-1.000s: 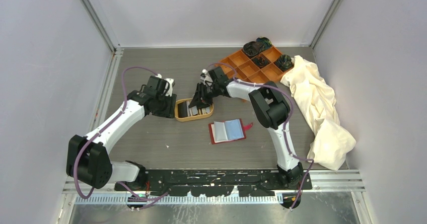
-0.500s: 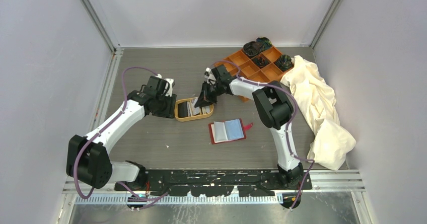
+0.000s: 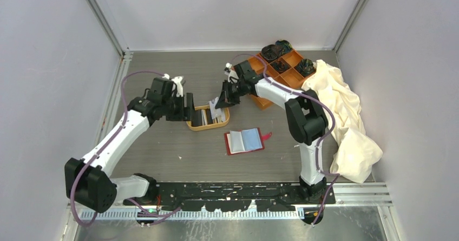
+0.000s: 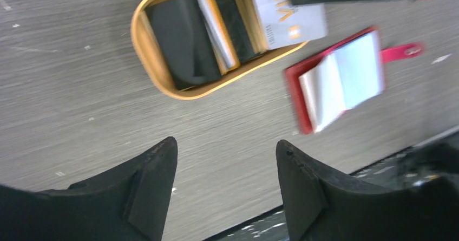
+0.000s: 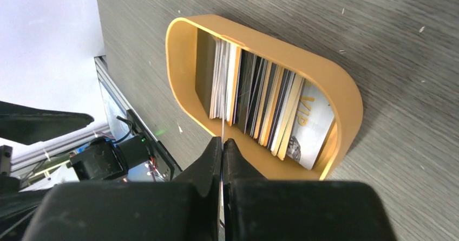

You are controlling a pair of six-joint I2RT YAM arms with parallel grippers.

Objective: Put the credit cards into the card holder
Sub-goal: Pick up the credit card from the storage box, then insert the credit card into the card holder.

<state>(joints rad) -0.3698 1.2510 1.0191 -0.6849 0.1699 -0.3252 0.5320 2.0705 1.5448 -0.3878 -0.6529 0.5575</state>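
Right end effector (image 5: pixel 222 142) clamps white card (image 4: pixel 276 19) over tan dish (image 5: pixel 176 67); left end effector (image 4: pixel 226 143) apart beside dish

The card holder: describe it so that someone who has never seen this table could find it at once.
Start at the grey table and find the oval tan dish near its middle. Just nearer the table's front edge, slightly right, lies the card holder: a red wallet lying open, blue-lined, with a snap tab.

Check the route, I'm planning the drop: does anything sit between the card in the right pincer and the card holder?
Nothing visible does. The right pincer holds a VIP card over the tan dish; the open card holder lies just beside that dish.
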